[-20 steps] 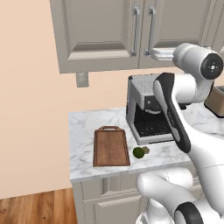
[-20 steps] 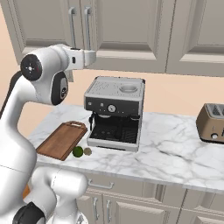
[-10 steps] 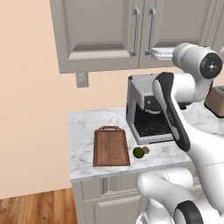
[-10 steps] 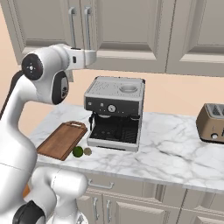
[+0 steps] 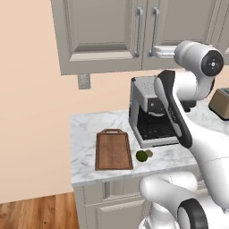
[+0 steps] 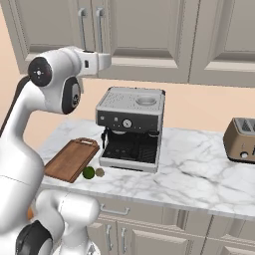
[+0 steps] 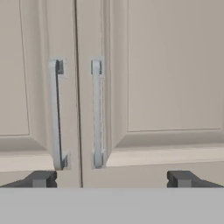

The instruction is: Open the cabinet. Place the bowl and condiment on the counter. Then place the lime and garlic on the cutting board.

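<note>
With hand [image 7: 109, 178] spread wide before the cabinet [image 7: 166, 70], best centre on the right handle [image 7: 96, 113] (seemingly short of contact), then close.

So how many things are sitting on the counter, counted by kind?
Machines: 2, the coffee machine and the toaster
Boards: 1, the cutting board
Foods: 2, the lime and the garlic
Total: 5
</note>
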{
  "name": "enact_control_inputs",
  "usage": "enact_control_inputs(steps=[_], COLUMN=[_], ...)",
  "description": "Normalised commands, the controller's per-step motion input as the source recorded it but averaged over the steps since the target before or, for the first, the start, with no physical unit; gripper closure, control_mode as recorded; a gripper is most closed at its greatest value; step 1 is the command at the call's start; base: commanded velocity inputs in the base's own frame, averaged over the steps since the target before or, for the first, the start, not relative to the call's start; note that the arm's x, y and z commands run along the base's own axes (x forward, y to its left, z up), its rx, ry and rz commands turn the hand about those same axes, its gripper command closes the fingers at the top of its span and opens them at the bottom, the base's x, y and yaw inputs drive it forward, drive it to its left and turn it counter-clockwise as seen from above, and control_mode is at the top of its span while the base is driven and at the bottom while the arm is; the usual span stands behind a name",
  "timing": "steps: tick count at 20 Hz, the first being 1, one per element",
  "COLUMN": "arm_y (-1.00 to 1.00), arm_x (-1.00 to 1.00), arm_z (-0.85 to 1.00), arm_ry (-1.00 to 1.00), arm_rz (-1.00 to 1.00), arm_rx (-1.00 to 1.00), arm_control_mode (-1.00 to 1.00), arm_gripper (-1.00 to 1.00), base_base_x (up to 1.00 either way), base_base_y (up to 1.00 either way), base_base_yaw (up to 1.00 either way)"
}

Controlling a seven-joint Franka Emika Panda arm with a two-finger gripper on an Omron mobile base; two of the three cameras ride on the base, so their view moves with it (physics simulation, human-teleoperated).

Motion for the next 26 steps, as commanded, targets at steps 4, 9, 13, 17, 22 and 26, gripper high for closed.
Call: enact_control_inputs(steps=[4,9,13,17,22,26], arm_y=[0.14,0.23,0.07,0.00,-0.02,-0.10], arm_x=[0.19,0.21,0.28,0.37,0.35,0.34], arm_z=[0.18,0.14,0.12,0.03,0.00,0.00], arm_ry=[0.00,0.00,0.00,0.00,0.00,0.00], arm_rz=[0.00,0.00,0.00,0.01,0.00,0.00], arm_rx=[-0.01,-0.03,0.00,0.00,0.00,0.00], arm_control_mode=[-1.00,-1.00,-1.00,-1.00,-1.00,-1.00], arm_gripper=[-1.00,-1.00,-1.00,-1.00,-1.00,-1.00], base_base_x=[0.00,0.00,0.00,0.00,0.00,0.00], base_base_y=[0.00,0.00,0.00,0.00,0.00,0.00], base_base_yaw=[0.00,0.00,0.00,0.00,0.00,0.00])
